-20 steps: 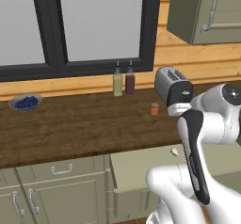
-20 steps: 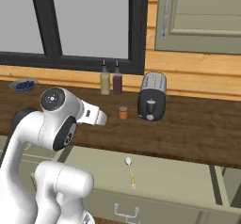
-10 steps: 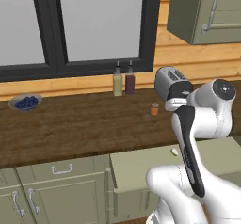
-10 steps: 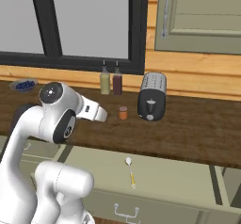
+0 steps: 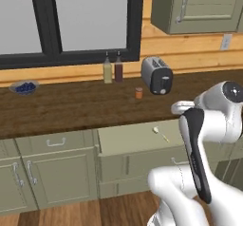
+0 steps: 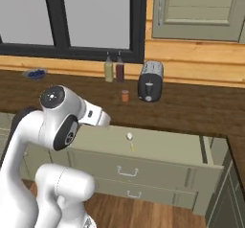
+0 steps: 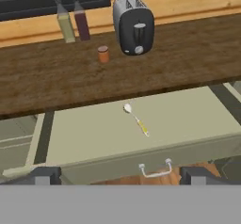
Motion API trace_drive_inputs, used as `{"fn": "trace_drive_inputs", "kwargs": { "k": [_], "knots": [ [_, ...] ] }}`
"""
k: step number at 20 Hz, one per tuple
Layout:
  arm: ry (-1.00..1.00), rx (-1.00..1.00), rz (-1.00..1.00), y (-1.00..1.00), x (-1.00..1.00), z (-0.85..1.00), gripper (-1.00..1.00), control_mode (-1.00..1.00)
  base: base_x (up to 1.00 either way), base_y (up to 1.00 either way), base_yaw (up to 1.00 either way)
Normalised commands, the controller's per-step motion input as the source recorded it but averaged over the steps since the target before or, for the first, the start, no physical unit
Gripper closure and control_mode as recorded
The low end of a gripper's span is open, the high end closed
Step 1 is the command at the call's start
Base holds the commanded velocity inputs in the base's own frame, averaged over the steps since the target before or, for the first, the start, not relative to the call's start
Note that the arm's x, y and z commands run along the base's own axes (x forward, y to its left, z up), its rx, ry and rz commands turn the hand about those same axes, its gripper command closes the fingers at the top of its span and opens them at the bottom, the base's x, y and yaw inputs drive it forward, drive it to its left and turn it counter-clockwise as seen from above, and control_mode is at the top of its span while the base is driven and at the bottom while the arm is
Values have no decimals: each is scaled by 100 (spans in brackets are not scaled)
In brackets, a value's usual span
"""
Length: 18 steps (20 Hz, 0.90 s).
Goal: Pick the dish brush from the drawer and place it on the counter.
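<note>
My gripper (image 7: 117,176) open wide, empty, hanging above open drawer (image 7: 94,138). Dish brush (image 7: 136,120) lies flat on drawer floor, mid-drawer, head toward counter (image 7: 188,53). Risks, my judgement: thin handle slips between fingers if descent off-centre; fingers scrape floor; wrist clips counter edge; toaster (image 7: 134,24) and small orange jar (image 7: 103,54) crowd placement.

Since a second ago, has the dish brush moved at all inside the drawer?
No. The dish brush lies on the drawer floor below the toaster, head toward the counter, same place as before.
</note>
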Motion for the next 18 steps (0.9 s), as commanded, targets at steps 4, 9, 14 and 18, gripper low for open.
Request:
{"fn": "trace_drive_inputs", "kwargs": {
  "k": [4, 9, 14, 18],
  "knots": [
    [1, 0, 0, 0, 7, 0, -100, -100, -30, -9, 0],
    [13, 0, 0, 0, 83, -16, -100, -100, 0, 0, 0],
    [25, -5, 0, 5, 100, -60, -100, -100, 0, 0, 0],
    [13, -4, 1, 0, 73, -64, -100, -100, 0, 0, 0]
  ]
}}
